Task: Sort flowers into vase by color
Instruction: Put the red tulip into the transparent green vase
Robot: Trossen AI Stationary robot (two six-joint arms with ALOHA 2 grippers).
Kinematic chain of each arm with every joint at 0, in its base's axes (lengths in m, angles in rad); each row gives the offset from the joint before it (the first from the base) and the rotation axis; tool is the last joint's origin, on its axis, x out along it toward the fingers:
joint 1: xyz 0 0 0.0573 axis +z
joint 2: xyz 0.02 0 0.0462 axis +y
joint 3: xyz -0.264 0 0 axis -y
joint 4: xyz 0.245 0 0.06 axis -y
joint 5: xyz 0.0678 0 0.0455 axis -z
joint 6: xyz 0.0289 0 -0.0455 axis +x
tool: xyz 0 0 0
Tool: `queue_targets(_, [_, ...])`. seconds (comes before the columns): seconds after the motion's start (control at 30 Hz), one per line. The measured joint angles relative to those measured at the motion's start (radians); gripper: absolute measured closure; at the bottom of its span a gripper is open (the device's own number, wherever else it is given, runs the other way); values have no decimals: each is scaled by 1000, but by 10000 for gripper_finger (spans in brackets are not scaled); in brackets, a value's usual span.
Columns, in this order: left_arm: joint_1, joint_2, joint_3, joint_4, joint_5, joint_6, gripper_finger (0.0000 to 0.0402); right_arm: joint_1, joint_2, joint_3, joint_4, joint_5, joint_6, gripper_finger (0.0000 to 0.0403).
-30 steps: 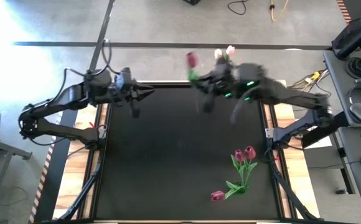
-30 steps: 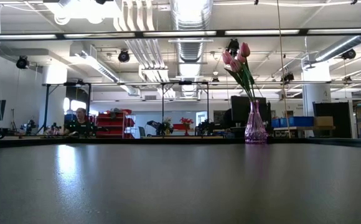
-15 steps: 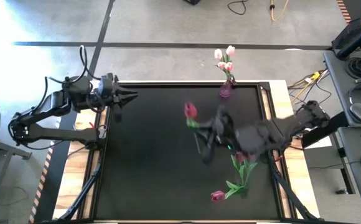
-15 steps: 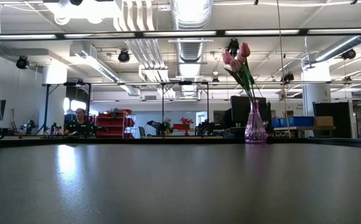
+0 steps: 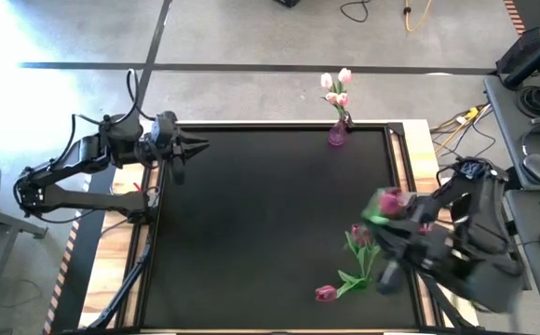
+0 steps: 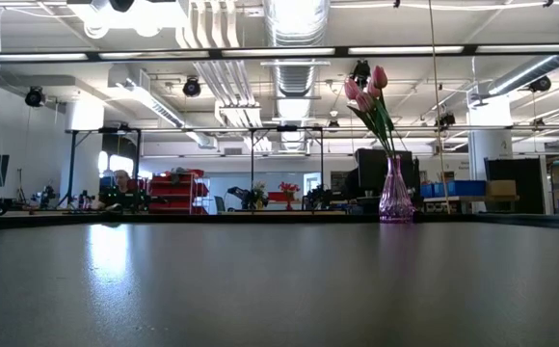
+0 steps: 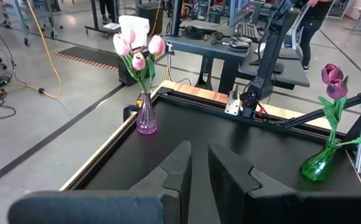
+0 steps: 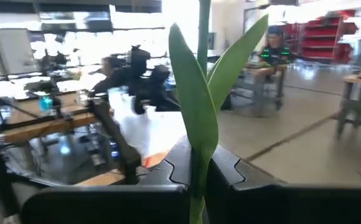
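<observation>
A purple vase (image 5: 337,136) (image 7: 146,119) (image 6: 395,200) stands at the table's far edge with four pale pink flowers (image 5: 335,84) in it. Near the right edge stands a green vase (image 7: 317,165) (image 5: 352,277) holding dark magenta flowers (image 7: 333,78) (image 5: 359,234); another magenta head (image 5: 326,292) shows low beside it. My right gripper (image 5: 402,231) (image 8: 199,171), blurred, hangs over the right edge, shut on one more magenta flower (image 5: 391,199). At the far left, above the table's edge, my left gripper (image 5: 201,145) (image 7: 199,165) is shut on nothing. My right gripper pinches the flower's green stem (image 8: 198,177) between its two fingers, low on the stem, below the leaves (image 8: 196,106). The fingers come at it level and lie across the stem. The flower stands upright above them, head up, lifted clear of the table.
The black tabletop (image 5: 251,223) lies bare between the two arms. Wooden side strips (image 5: 116,242) and the arm mounts flank it. Beyond the right edge stands a desk with gear (image 5: 531,112). The low view shows only the purple vase and the room behind.
My right gripper has swung fast with the magenta flower from beside the purple vase at the far edge toward the table's near right, ending by the green vase, and its wrist has turned. My left gripper has drawn back a little toward the left edge.
</observation>
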Motion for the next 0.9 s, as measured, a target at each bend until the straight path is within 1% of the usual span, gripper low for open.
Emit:
queue_targets(0.03, [0, 3, 0, 0, 0, -2, 363, 33, 0, 5, 0, 22, -7, 391])
queue_targets(0.17, [0, 12, 0, 1, 1, -4, 363, 105, -1, 0, -1, 23, -5, 391])
queue_targets(0.37, [0, 16, 0, 2, 1, -4, 363, 157, 2, -47, -4, 23, 28, 391])
queue_targets(0.6, [0, 16, 1, 6, 2, -2, 363, 216, 7, -54, -1, 21, 0, 391])
queue_targets(0.7, [0, 16, 1, 6, 2, -1, 363, 217, 7, -66, -24, -21, 9, 391])
queue_targets(0.77, [0, 16, 1, 5, 2, -1, 363, 213, -2, -75, -128, -66, 102, 391])
queue_targets(0.83, [0, 16, 1, 4, 2, 2, 363, 201, -17, -76, -307, -123, 292, 391])
queue_targets(0.9, [0, 16, 1, 2, 3, 7, 363, 198, -36, -76, -514, -149, 514, 392])
